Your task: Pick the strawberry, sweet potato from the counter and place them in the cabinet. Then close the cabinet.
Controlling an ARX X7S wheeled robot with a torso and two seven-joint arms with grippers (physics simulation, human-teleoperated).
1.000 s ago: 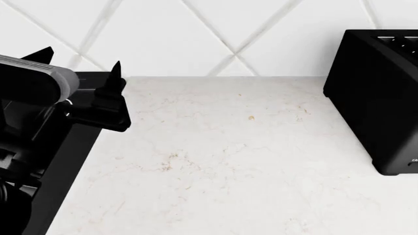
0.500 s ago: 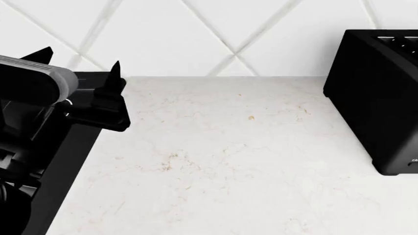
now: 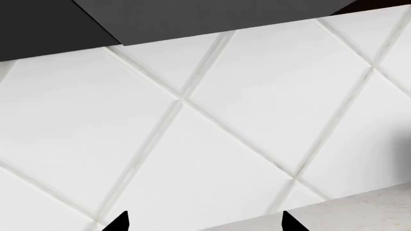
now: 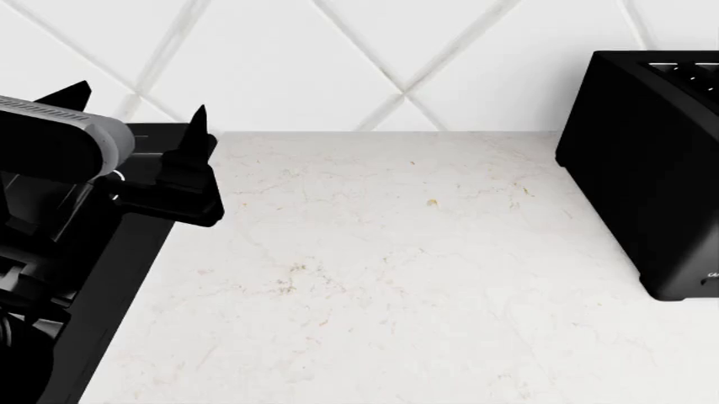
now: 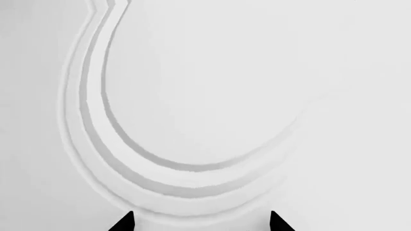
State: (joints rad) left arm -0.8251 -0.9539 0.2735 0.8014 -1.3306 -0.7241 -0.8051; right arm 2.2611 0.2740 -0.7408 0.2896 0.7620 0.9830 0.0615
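In the head view the white, brown-veined table [image 4: 382, 269] fills most of the frame, running from the near edge to a far wall of white diagonal tiles [image 4: 337, 59]. Neither the strawberry nor the sweet potato shows in any view, so where they lie cannot be told, and no cabinet can be made out either. At the right a black toaster [image 4: 652, 168] stands on the table, cut off by the frame's right edge, with only part of its slotted top showing. At the left the black stovetop [image 4: 113, 278] borders the table, largely hidden behind the left arm's grey and black housing. The left tool [image 4: 135, 105] is raised at the far left, its two pointed black fingertips [image 4: 199, 122] standing apart with nothing between them; the rest of it merges into dark shapes that are hard to separate. In the left wrist view only the two tips show at the picture's edge, apart and empty, facing the tiled wall, with a dark grey slab [image 3: 192, 14] above that cannot be identified and a sliver of table at the corner. The right tool [image 5: 200, 222] is outside the head view; its wrist view shows two black tips [image 5: 125, 222] apart, with nothing held, close to a white surface with curved moulded ridges [image 5: 128, 159] whose identity is unclear.
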